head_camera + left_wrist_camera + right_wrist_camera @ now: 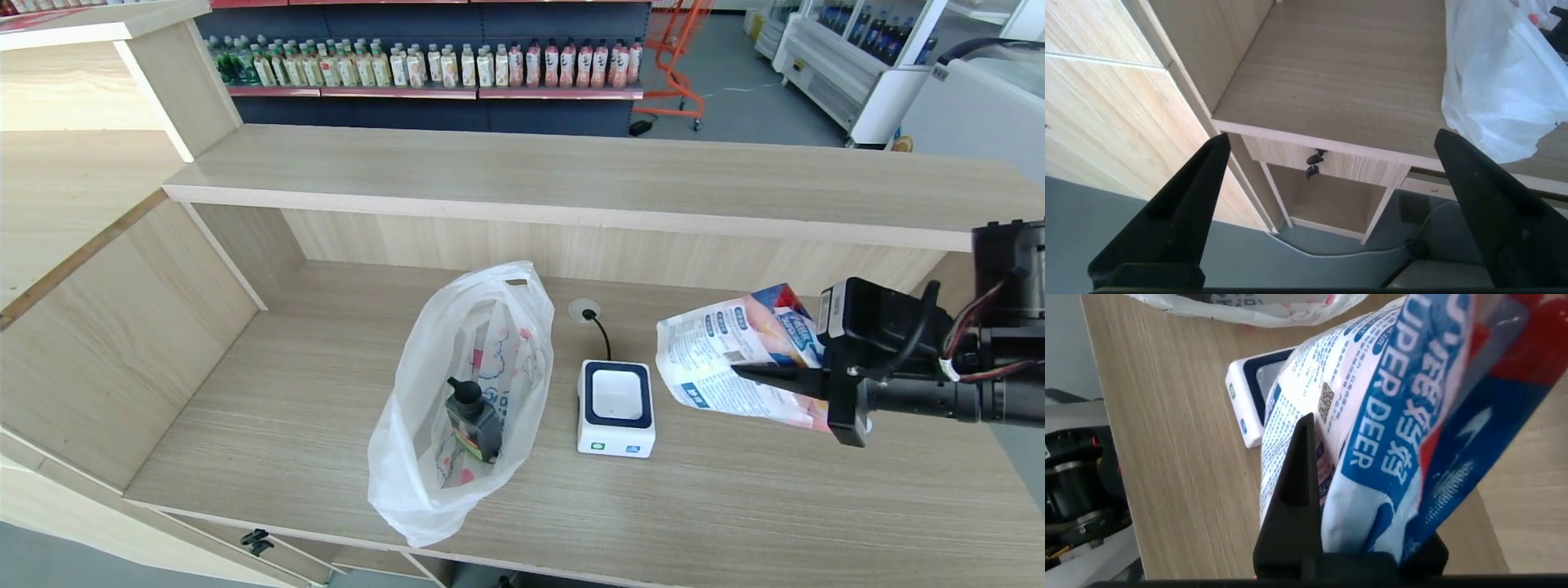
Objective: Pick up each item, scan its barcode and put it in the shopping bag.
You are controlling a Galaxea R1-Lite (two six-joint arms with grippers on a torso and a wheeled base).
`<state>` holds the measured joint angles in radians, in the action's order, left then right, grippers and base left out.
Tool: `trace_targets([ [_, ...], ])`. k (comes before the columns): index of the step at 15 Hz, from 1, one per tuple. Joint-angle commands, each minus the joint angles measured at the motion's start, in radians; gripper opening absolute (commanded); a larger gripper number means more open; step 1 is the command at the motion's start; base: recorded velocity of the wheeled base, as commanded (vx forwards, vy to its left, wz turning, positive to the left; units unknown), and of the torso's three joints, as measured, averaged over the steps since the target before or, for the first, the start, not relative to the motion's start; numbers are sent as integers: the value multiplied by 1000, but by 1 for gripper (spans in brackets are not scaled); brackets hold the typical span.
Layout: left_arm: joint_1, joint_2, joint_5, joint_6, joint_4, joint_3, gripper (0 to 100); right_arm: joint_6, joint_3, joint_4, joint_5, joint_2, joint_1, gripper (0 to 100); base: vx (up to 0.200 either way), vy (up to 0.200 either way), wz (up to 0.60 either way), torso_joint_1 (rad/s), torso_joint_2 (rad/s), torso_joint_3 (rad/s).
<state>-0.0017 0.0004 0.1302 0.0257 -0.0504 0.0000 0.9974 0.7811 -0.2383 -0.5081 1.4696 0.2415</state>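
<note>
While the pouch hangs aloft: the right end effector (pixel 763 371) is clamped on a printed refill pouch (pixel 735 351) near one end. It holds the pouch above the bench (pixel 735 506), just right of the scanner (pixel 616 406) and not over its window.
Left end effector (pixel 1331 143): spread wide and holding nothing, off the bench's near left corner, clear of the shopping bag (pixel 457 408).
Scan risk: the small code patch on the pouch faces upward, and the scanner window faces upward too. Swept across as it is, the code would likely go unread, so a wrist roll seems needed.
Slip risk: the pouch is soft and pinched off-centre, so it may sag or swing during a turn.
Bag risk: the bag lies slumped with a loose opening and a dark bottle (pixel 473 420) inside — a pouch pushed in low could drag the film or fold the mouth shut.
Snag: the scanner cable (pixel 600 331) runs back to a hole in the bench.
Room: there is open bench in front of and right of the scanner. The raised ledge (pixel 571 175) limits height toward the back, and the front edge is near.
</note>
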Motion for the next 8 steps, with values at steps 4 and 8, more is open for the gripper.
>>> trace_targets([
  [4, -1, 0, 0, 0, 0, 0, 100, 167, -66, -79, -56, 97, -7, 0, 0, 0, 0, 0, 0, 0],
  [8, 0, 0, 0, 0, 0, 0, 100, 167, -77, -246, -148, 201, -4, 0, 0, 0, 0, 0, 0, 0],
])
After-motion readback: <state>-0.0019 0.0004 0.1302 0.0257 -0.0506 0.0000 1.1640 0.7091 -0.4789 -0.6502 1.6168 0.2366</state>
